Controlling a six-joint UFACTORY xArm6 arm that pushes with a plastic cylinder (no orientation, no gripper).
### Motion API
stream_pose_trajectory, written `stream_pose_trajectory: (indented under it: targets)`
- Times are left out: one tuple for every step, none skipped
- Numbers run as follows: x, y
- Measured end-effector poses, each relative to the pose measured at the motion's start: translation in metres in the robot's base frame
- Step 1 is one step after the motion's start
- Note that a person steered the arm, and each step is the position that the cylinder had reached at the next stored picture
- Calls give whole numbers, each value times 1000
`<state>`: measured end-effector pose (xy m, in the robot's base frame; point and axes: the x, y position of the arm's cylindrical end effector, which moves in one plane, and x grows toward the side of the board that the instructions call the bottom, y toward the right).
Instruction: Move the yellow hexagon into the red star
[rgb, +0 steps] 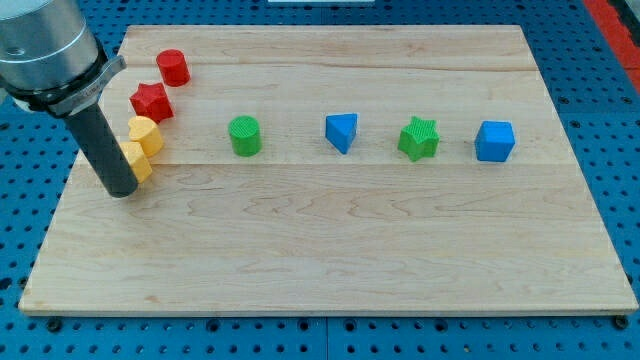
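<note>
**benchguy:** Only 1 view here, so going off that. Taking the red star-shaped block (151, 100) as the landmark: there are 2 yellow blocks just below it. The upper one (145, 133) sits right under the star, about touching it, and looks rounded. The lower yellow block (137, 160) is touching the upper one and partly hidden by the rod, so I can't tell for sure which is the hexagon. My tip (121, 190) is on the light wooden board (330, 260), just below-left of that lower yellow, pressed against it as far as I can see.

**pushpal:** So the star is up and slightly right of your tip?

**benchguy:** Yep, yellows in between, all roughly in 1 line. No fingers on this rig, just a plain rod, nothing held. A push up-right looks right to me, short travel.

**pushpal:** Room?

**benchguy:** The red cylinder (173, 66) sits above-right of the star, near the board's top edge, so I'd guess it's tight there. The green cylinder (244, 135) is well off to the right.
</note>
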<state>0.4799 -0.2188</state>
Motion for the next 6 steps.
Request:
stream_pose_trajectory:
  targets:
    - [-5, 10]
    - [-21, 22]
    - [-53, 20]
    - [-82, 19]
    - [-105, 26]
    - [-110, 31]
